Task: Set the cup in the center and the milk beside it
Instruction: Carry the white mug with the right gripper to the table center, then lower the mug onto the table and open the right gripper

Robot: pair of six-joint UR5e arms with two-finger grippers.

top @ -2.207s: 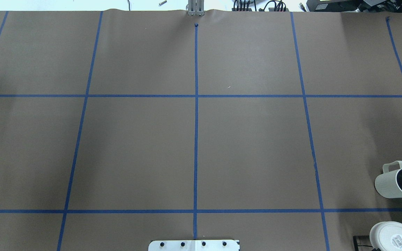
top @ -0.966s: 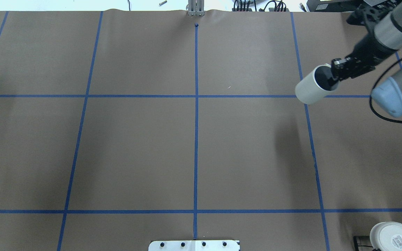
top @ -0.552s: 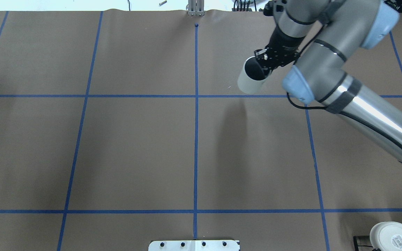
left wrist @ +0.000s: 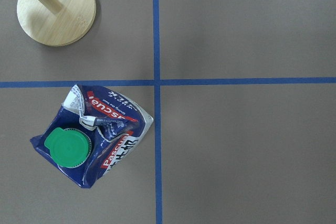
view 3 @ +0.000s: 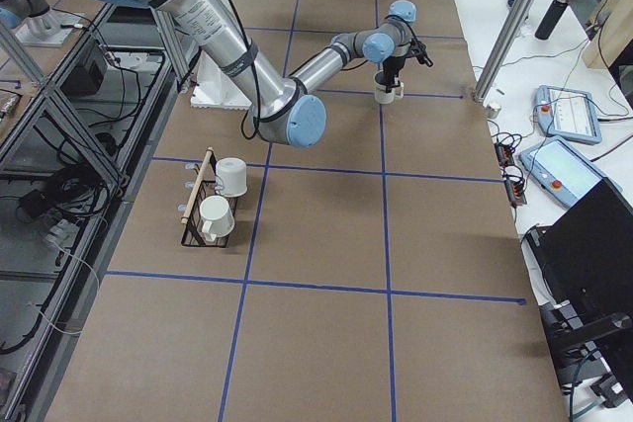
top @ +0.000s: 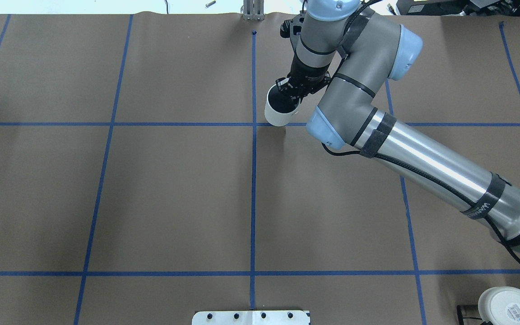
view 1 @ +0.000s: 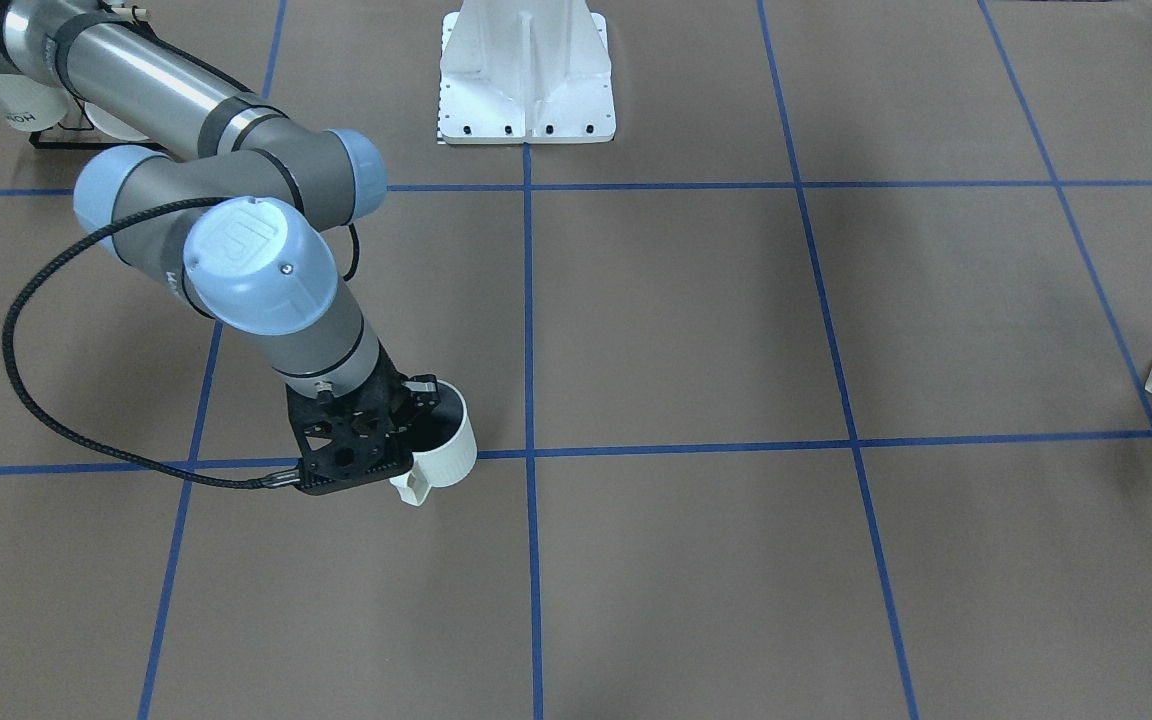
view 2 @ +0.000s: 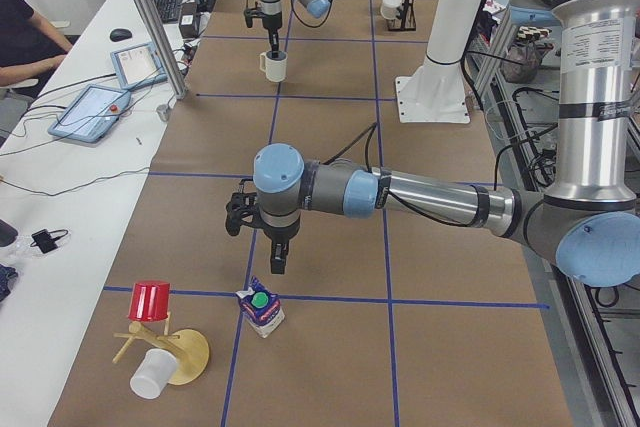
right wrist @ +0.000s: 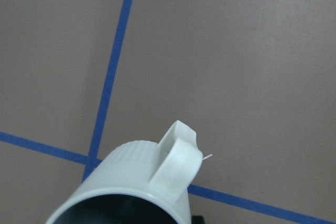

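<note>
My right gripper (top: 292, 92) is shut on the rim of the cup (top: 280, 108), a plain white mug with a dark inside, one finger inside it. The cup hangs upright at or just above the table, right of the centre line at the far crossing of the tape lines. In the front-facing view the cup (view 1: 444, 448) has its handle toward the camera. The milk (view 2: 262, 309), a blue and white carton with a green cap, stands at the table's left end and also shows in the left wrist view (left wrist: 89, 135). My left gripper (view 2: 277, 265) hovers above it; I cannot tell if it is open or shut.
A wooden mug tree (view 2: 165, 347) with a red cup (view 2: 151, 301) and a white cup stands beside the milk. A rack with white mugs (view 3: 213, 205) sits near the robot's right side. The white robot base (view 1: 526, 70) is at the table's near edge.
The right arm lifted the cup from the table's right edge and carried it left and forward to beside the centre line. The cup stayed upright.
</note>
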